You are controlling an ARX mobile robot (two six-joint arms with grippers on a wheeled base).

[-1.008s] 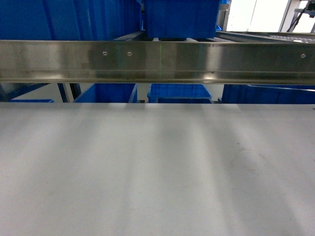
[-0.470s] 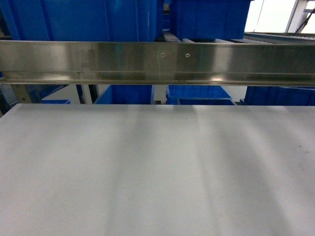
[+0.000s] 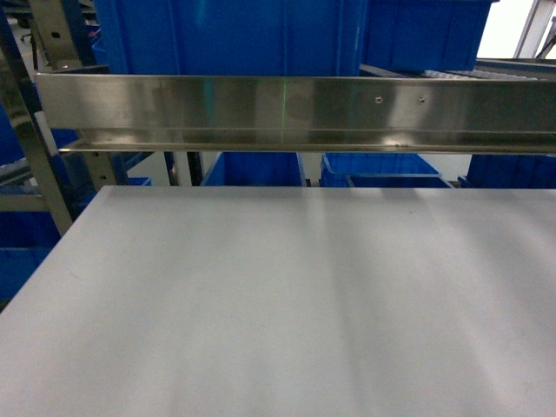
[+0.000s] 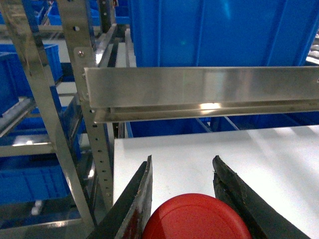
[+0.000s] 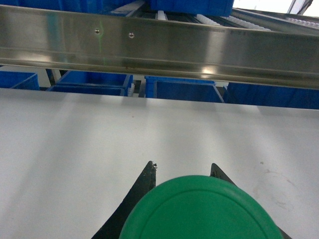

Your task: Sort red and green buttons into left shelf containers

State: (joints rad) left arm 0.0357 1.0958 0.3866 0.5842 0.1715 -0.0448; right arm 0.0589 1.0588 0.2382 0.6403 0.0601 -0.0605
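Carrying both buttons toward the shelf

Left end effector [image 4: 182,167] pinching red button [image 4: 197,219], right end effector [image 5: 182,172] pinching green button [image 5: 202,211]; held over white worktop [image 3: 261,304], short of blue containers [image 4: 219,32] beyond steel rail [image 3: 295,109], likely for dropping in.

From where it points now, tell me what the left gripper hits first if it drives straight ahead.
Most likely the steel shelf rail, with the blue tote behind it. The left gripper, holding the red button, has only bare white tabletop ahead before that; depth is uncertain.
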